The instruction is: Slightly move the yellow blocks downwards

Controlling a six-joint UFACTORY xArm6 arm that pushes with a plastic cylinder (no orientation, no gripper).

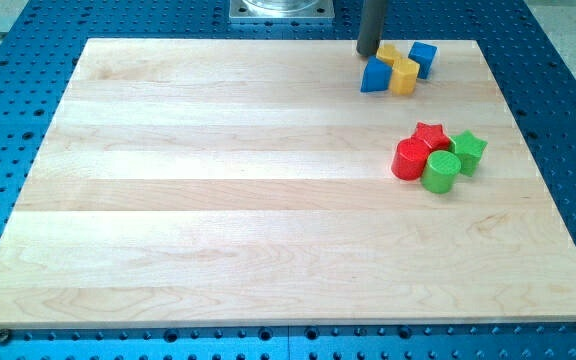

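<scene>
My tip (368, 54) sits at the counter's (218, 180) top right, touching the blue wedge (374, 76). No pincer shows. Just right lie two yellow blocks (404, 76) (388, 51) and a blue cube (423, 58). Below them cluster a red cylinder (409, 160), red star (430, 136), green cylinder (441, 172) and green star (468, 149).

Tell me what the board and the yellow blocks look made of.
The board looks like pale wood with a smooth matt finish: grain and joined strips show. The yellow blocks look like painted wood or plastic, evenly coloured with a slight sheen; which one is unclear. My tip sits just left of them.
</scene>
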